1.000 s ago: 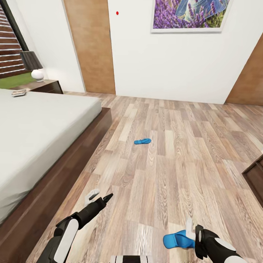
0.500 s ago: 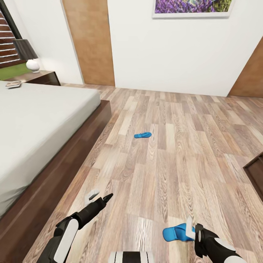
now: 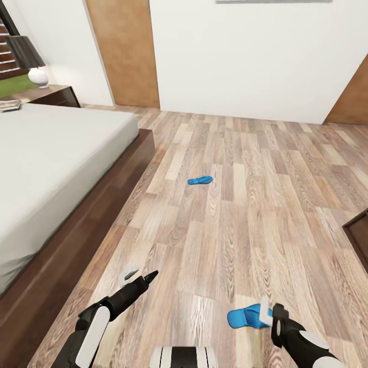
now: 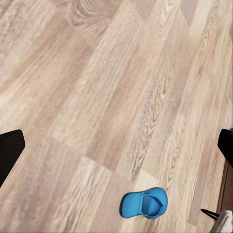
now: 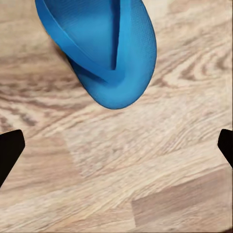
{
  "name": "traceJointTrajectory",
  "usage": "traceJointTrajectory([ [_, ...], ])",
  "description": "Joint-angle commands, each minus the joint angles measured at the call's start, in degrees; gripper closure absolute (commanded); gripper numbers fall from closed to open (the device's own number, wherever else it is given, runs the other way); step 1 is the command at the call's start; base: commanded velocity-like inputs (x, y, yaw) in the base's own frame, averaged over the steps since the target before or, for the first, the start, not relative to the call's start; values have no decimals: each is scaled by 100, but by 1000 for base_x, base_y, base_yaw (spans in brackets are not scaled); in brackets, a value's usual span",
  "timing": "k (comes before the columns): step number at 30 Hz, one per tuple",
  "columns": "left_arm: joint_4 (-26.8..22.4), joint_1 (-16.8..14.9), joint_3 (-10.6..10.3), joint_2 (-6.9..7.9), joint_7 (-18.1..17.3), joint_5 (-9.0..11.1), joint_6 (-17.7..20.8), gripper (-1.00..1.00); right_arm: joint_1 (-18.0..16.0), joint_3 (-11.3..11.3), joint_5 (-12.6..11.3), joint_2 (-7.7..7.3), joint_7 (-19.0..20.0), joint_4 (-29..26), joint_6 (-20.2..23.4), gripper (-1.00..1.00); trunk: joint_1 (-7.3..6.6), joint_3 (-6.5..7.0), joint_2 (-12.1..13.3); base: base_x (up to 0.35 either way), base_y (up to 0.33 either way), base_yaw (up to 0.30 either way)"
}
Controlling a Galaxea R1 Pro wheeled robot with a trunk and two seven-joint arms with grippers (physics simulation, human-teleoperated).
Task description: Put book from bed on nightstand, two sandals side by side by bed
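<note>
Bright blue flat sandal [image 3: 244, 316] low in the head view, right of centre, at the tip of the right gripper [image 3: 266, 313]; pale fingers overlap its right end, contact not resolvable. In the right wrist view, same blue sole [image 5: 104, 46] lying flat on the planks at the frame's top, dark fingertips [image 5: 9, 150] at the left and right edges, spread wide, nothing between them. Second bright blue sandal [image 3: 200, 180] near frame centre in the head view, flat on the brown wood-plank floor [image 3: 245, 214], well apart from the first and some way from the bed.

Left gripper [image 3: 137, 275] lower left in the head view, over bare floor, pale and dark fingers apart. In the left wrist view, black fingertips [image 4: 10, 150] at both side edges, wide apart, nothing held; blue sandal [image 4: 144, 204] seen at the bottom of that frame.

Large low bed with dark brown wooden frame and light grey mattress [image 3: 46, 168] filling the left side. Thin small book [image 3: 9, 105] at the upper left edge, apparently on the mattress's far corner; cover not readable. Just beyond, low dark brown wooden nightstand [image 3: 51, 94] carrying a white-based lamp with dark shade [image 3: 30, 64]. White wall [image 3: 240, 56] and brown wooden panel [image 3: 125, 51] across the top.
</note>
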Motion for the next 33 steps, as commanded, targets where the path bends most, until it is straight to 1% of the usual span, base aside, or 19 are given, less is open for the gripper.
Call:
traceJointTrajectory([
  [1,-3,-2,22,-8,-16,28,51,-100,0,43,37,-6,-127,-10,40,-100,1,-27,-3,0,0,0],
  [2,-3,-2,22,-8,-16,28,51,-100,0,45,40,-6,-462,-6,55,-100,4,-49,-5,0,0,0],
  [3,-3,-2,22,-9,-16,28,51,-100,0,46,43,-3,-595,-12,61,-100,6,-71,-6,0,0,0],
  [5,-3,-2,22,-9,-16,28,51,-100,0,51,47,-2,-735,-24,68,-100,12,-116,-9,0,0,0],
  [7,-3,-2,22,-9,-16,28,51,-100,0,67,51,0,-787,-30,70,-100,17,-160,-11,0,0,0],
  [10,-3,-2,22,-9,-16,28,51,-100,0,85,54,7,-825,-34,74,-100,24,-226,-15,0,0,0],
  [17,-3,-2,22,-5,-16,28,51,-100,0,99,50,1,-825,-36,74,-100,24,-226,-15,0,0,0],
  [33,-3,-2,24,-4,-16,28,51,-100,0,47,38,-6,-826,-28,71,-100,24,-226,-15,0,-10,0],
])
